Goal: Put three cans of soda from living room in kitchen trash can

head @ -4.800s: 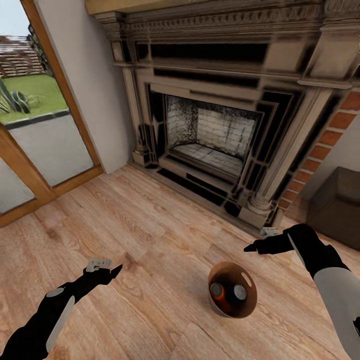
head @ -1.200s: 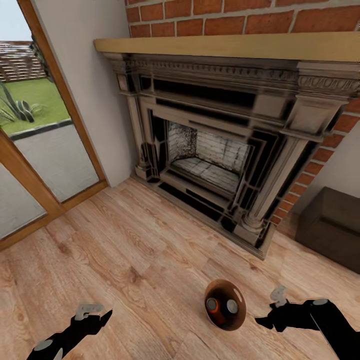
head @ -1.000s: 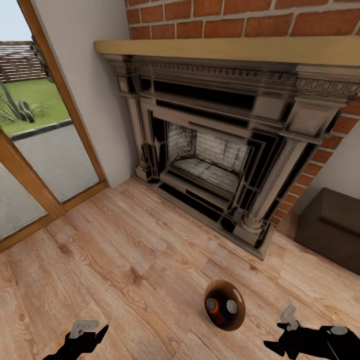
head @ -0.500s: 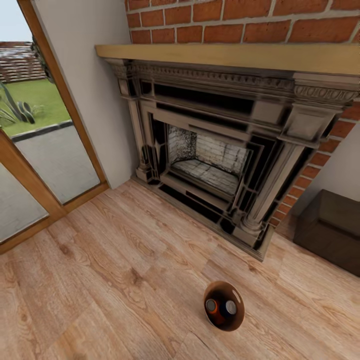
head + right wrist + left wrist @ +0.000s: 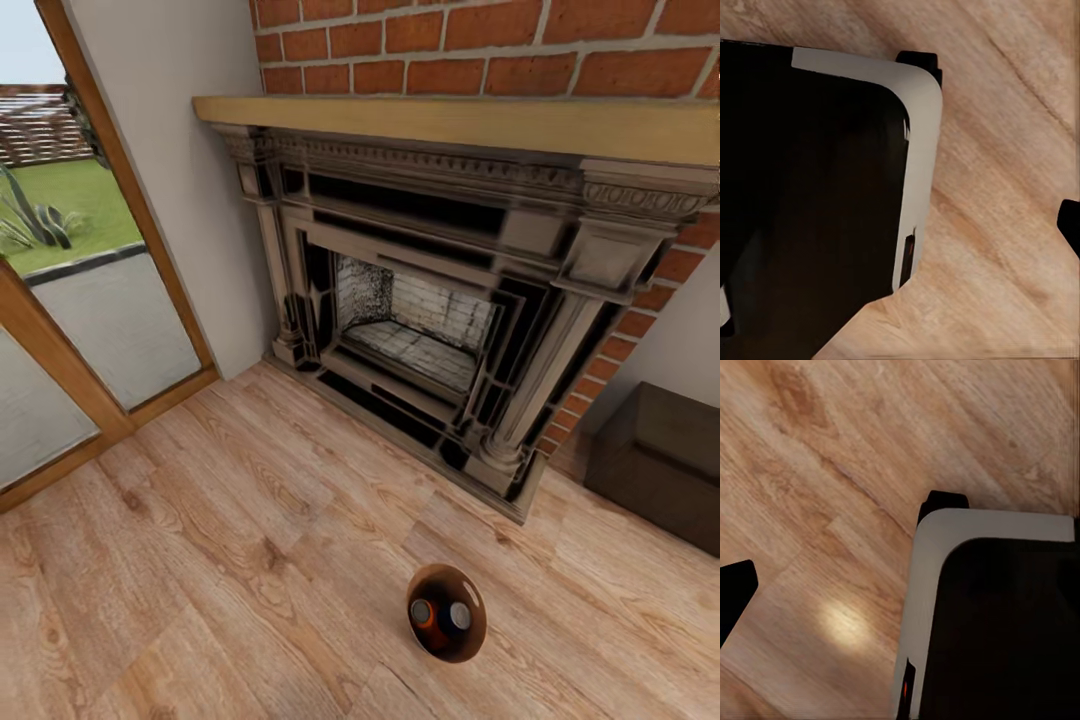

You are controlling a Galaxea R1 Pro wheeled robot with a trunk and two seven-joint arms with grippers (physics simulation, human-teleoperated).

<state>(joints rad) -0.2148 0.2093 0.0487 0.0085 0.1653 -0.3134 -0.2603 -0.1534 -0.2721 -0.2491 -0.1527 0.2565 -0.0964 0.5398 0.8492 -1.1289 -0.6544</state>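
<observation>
Both of your arms have dropped out of the head camera's sight since some seconds ago, when the dark grippers still reached forward at either side of the trash can (image 5: 447,612). The view itself has tipped up a little, showing more of the brick above the mantel. That reads to me as the arms being tucked in for travel rather than for another grasp, which would fit a drive toward the kitchen.

The trash can sits on the wood plank floor (image 5: 220,520), in front of the fireplace (image 5: 420,330) and well apart from its hearth, off toward the corner nearest the dark brown box (image 5: 665,460). Its mouth faces up toward the camera, so its long axis runs roughly upright, perhaps slightly tilted; you see the brown inner wall all round. Inside it stand two silver can tops (image 5: 441,613) side by side, one on an orange body, the other darker; whether a third can lies beneath them I cannot tell.

The wrist cameras look down at the planks past the robot's own black and white body (image 5: 997,615). Only a dark sliver of a fingertip edges each picture, so you cannot tell how far either gripper is open, and nothing shows held in them
</observation>
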